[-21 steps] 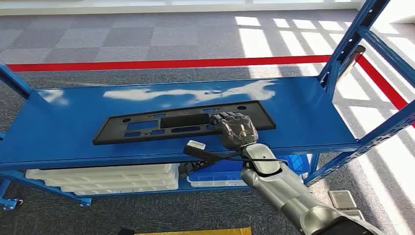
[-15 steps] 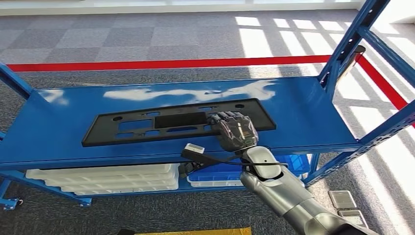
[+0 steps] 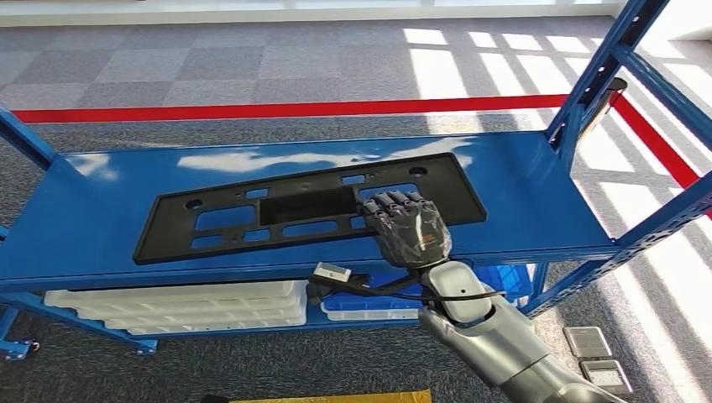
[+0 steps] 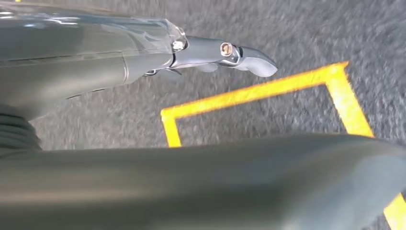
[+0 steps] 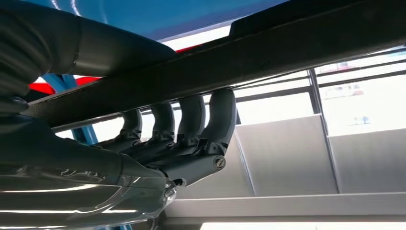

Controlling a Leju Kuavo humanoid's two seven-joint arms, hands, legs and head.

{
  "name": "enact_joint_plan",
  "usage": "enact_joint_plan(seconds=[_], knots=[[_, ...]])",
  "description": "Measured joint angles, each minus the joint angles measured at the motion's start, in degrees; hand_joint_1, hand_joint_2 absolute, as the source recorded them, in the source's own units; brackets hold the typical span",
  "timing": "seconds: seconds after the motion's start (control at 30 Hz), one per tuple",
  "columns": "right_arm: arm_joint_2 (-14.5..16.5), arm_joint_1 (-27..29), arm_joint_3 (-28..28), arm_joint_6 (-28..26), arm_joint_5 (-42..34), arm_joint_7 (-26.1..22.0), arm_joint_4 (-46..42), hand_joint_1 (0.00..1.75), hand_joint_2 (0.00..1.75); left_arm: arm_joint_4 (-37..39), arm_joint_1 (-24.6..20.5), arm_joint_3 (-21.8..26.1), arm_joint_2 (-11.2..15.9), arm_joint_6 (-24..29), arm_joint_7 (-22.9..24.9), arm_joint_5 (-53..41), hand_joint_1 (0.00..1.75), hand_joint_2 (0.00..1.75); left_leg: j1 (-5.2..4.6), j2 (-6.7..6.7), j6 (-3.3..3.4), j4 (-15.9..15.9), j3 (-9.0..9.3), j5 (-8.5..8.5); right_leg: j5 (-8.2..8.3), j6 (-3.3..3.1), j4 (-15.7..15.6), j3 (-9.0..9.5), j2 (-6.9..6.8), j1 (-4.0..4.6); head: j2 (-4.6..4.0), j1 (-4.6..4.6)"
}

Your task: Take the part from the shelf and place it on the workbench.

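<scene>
The part is a long flat black plate with several cutouts, lying across the top blue shelf. My right hand grips its near edge, right of centre, and the plate looks tilted. In the right wrist view the fingers curl over the edge of the part, with the thumb on the opposite face. My left hand hangs over grey carpet with a finger stretched out and nothing in it.
White trays and a blue bin sit on the lower shelf. A blue upright post rises at the shelf's right end. A red floor line runs behind the shelf. Yellow tape marks the carpet.
The part has shifted left and tipped, showing more of its face to the head view. My right hand holding it has drawn slightly nearer.
</scene>
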Motion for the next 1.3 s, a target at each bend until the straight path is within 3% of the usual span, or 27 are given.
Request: enact_joint_plan(seconds=[1.3], knots=[[0.0, 0.1, 0.18, 0.18, 0.12, -0.09, 0.16, 1.75, 1.75, 0.0, 0.02, 0.06, 0.0, 0.0, 0.01, 0.27, 0.0, 1.75, 0.31, -1.06, -0.49, -0.1, -0.59, 0.34, -0.12, -0.29, 0.45, -0.31, -0.91, 0.31, -0.01, -0.04]])
